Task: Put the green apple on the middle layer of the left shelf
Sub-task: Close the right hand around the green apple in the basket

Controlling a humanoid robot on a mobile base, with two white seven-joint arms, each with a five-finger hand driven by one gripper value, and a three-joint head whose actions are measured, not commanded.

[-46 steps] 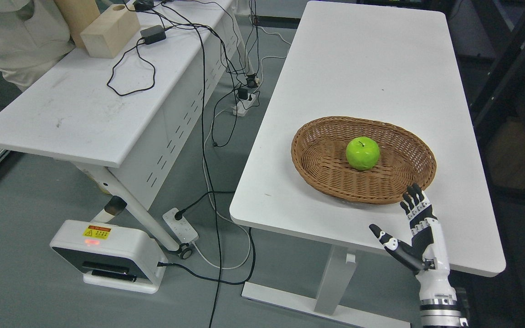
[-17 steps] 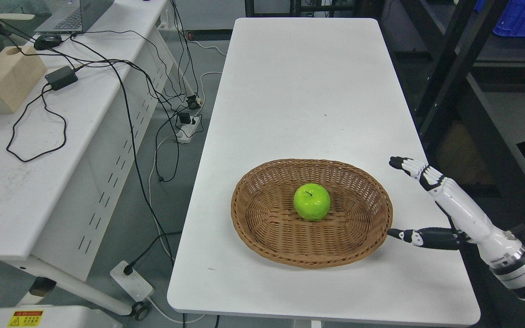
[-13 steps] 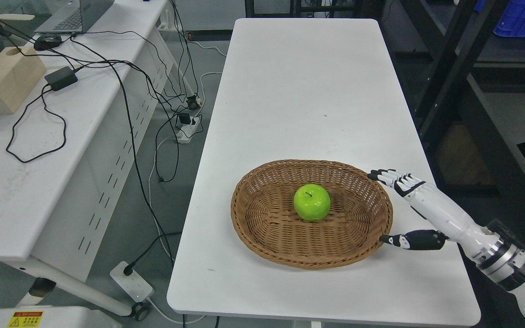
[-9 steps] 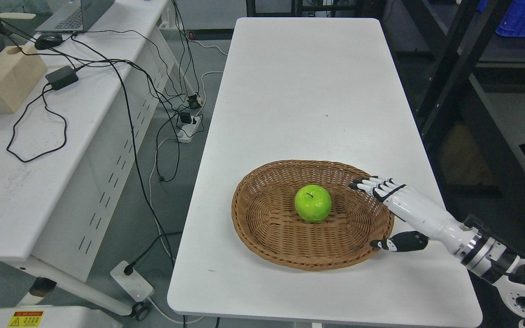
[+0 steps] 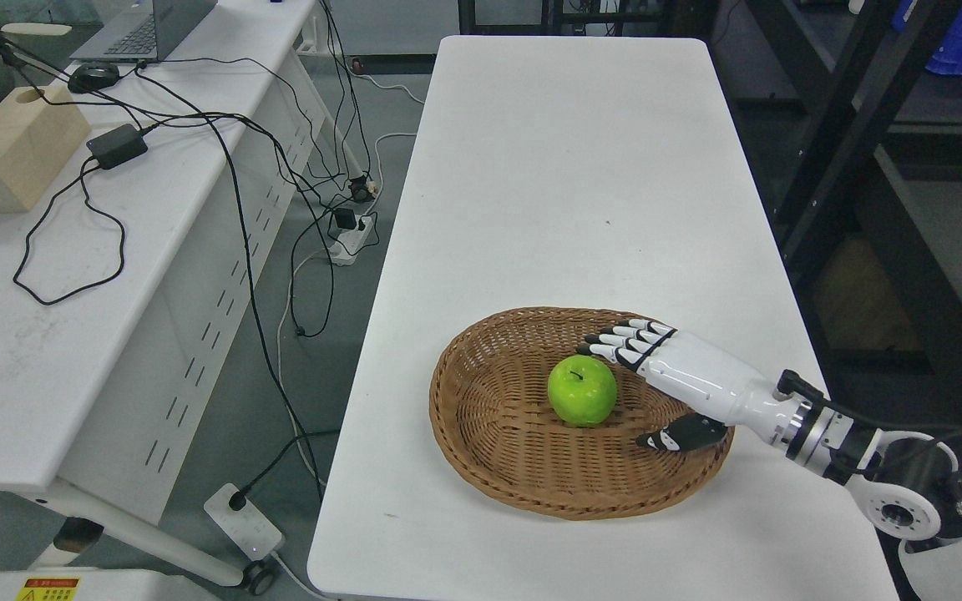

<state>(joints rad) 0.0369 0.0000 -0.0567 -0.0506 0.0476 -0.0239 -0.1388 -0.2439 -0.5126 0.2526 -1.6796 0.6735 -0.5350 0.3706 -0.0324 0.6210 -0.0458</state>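
A green apple (image 5: 582,391) lies in the middle of a brown wicker basket (image 5: 481,442) on the white table (image 5: 573,167). My right hand (image 5: 627,392) reaches in from the lower right, over the basket's right side. It is open, with its fingers (image 5: 615,342) stretched just behind the apple's right side and the thumb (image 5: 681,436) low in front. It is close to the apple, with no grasp on it. The left arm is out of view.
A second white table (image 5: 47,334) with a wooden block (image 5: 13,154), cables and a power adapter stands at the left. A power strip (image 5: 243,517) and cables lie on the floor between the tables. A dark shelf frame (image 5: 848,142) stands at the right.
My right hand has moved left from the table's right edge, over the basket rim, to right beside the apple. The view has shifted slightly upward since half a second ago.
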